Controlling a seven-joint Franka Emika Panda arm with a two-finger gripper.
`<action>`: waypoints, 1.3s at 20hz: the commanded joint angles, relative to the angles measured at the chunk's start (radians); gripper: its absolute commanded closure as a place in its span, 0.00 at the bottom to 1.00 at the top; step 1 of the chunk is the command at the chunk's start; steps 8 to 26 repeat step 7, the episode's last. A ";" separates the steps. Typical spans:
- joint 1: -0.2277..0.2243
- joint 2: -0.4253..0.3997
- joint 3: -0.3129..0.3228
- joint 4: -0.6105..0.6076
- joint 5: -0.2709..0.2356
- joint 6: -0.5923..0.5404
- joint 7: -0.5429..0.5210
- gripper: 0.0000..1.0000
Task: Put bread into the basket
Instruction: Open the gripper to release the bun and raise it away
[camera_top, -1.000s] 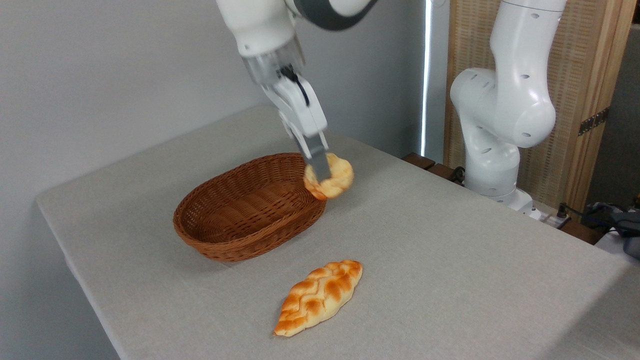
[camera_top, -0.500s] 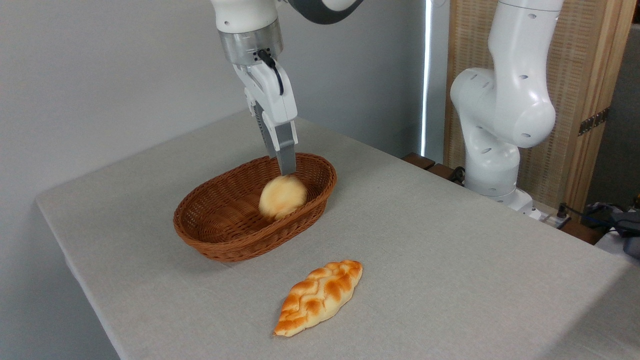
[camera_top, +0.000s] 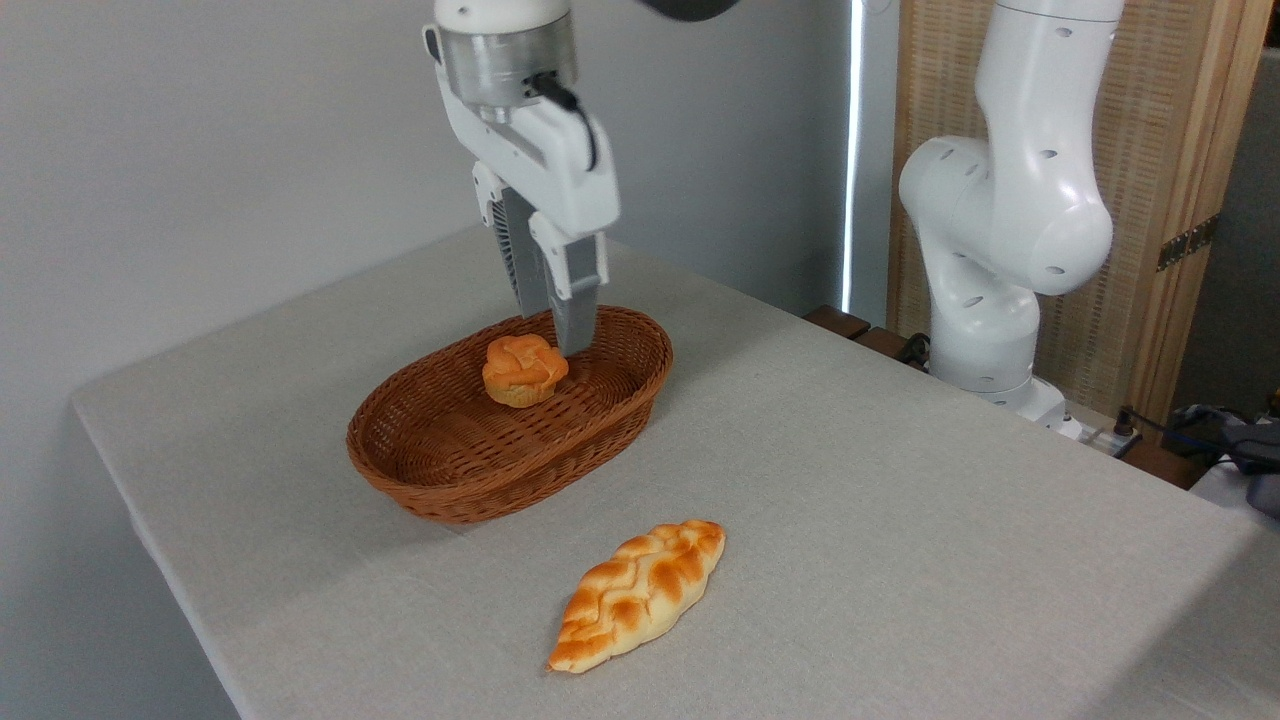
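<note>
Wicker basket (camera_top: 450, 465) held the bread (camera_top: 523, 369), rosette up; the hand (camera_top: 556, 330) hung just above, fingers apart. Best retreat: straight up, clear of the rim.

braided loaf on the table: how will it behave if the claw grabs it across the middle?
The braided loaf lies flat and looks long with tapered ends, so it probably won't roll, though it may pivot if gripped off-centre. Its glossy, ridged crust suggests the fingers could slip slightly on the ridges. It looks light for its size; whether it is soft or rigid cannot be told.
</note>
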 joint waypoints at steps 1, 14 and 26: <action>-0.001 -0.006 0.047 0.022 0.086 -0.007 -0.001 0.00; -0.003 0.016 0.058 0.036 0.094 0.004 -0.002 0.00; -0.003 0.016 0.058 0.036 0.094 0.004 -0.002 0.00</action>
